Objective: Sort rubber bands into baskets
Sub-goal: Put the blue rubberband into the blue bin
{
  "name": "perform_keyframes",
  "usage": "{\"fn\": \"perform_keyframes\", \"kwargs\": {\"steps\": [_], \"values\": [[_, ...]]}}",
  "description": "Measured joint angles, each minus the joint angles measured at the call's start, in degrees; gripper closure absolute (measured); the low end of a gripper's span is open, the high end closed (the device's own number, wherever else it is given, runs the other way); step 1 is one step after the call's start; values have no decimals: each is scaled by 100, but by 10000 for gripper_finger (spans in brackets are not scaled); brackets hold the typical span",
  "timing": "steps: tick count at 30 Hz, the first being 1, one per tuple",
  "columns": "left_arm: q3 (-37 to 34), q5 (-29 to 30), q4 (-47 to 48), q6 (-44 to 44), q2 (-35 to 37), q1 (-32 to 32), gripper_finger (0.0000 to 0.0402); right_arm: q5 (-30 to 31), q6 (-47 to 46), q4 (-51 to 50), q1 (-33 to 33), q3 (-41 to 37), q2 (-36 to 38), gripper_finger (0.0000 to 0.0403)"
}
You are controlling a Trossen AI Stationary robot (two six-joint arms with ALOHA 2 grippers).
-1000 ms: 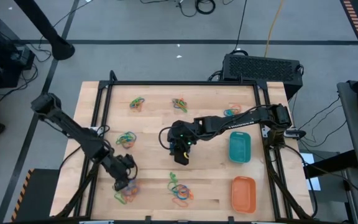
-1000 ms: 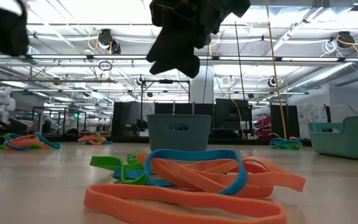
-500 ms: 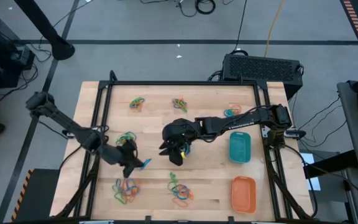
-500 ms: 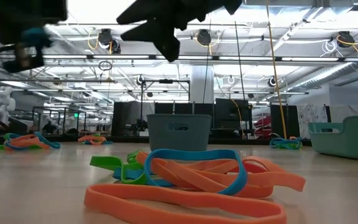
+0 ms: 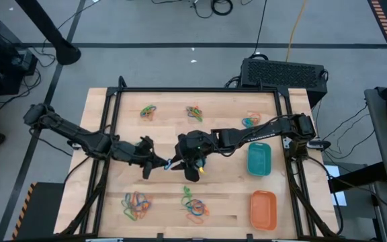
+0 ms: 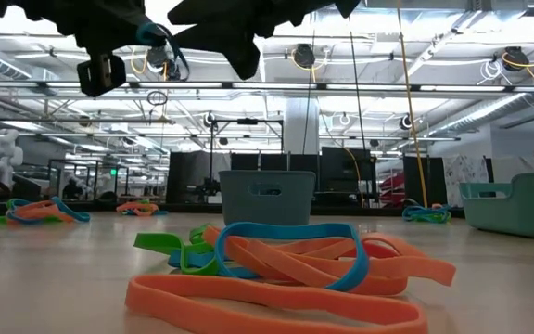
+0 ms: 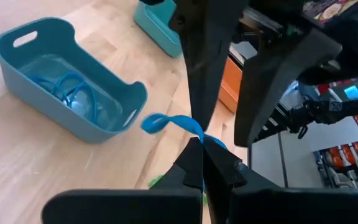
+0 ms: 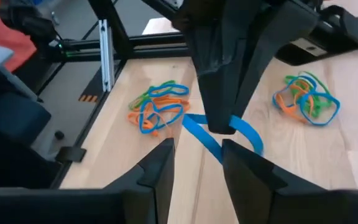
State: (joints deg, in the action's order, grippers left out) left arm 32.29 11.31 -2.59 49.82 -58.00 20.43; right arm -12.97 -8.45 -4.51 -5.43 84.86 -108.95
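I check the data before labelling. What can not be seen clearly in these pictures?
- Blue basket: hidden in the high view under the right gripper.
- Both grippers in the low view: cut off by the top edge.
- Blue band held by the left gripper: too small in the high view.
- Orange basket: contents not discernible.

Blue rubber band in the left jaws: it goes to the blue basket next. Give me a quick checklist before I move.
1. Grip: left gripper has its jaws shut on the blue rubber band. Ok.
2. Band off the table: it hangs in the air from the jaws. Ok.
3. Single band held: cannot tell.
4. Target: blue basket stands upright and open, with blue bands already inside. Ok.
5. Clear path: right gripper sits right at the left one, jaws open, with the band just ahead of them. Not ok; move it away first.
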Motion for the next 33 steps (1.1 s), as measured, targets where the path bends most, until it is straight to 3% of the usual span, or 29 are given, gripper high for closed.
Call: {"fn": "perform_keyframes", "kwargs": {"steps": [4, 15, 22, 33], "values": [[0, -220, 2, -83, 0, -46, 401, 272, 261, 3, 0, 0, 0, 277], [0, -588, 1, -122, 0, -244, 401, 297, 1359, 2, 7, 0, 0, 277], [0, -942, 0, -217, 0, -359, 401, 418, 1536, 0, 7, 0, -24, 277], [0, -903, -302, -276, 0, -361, 401, 453, 1567, 3, 13, 0, -31, 277]]}}
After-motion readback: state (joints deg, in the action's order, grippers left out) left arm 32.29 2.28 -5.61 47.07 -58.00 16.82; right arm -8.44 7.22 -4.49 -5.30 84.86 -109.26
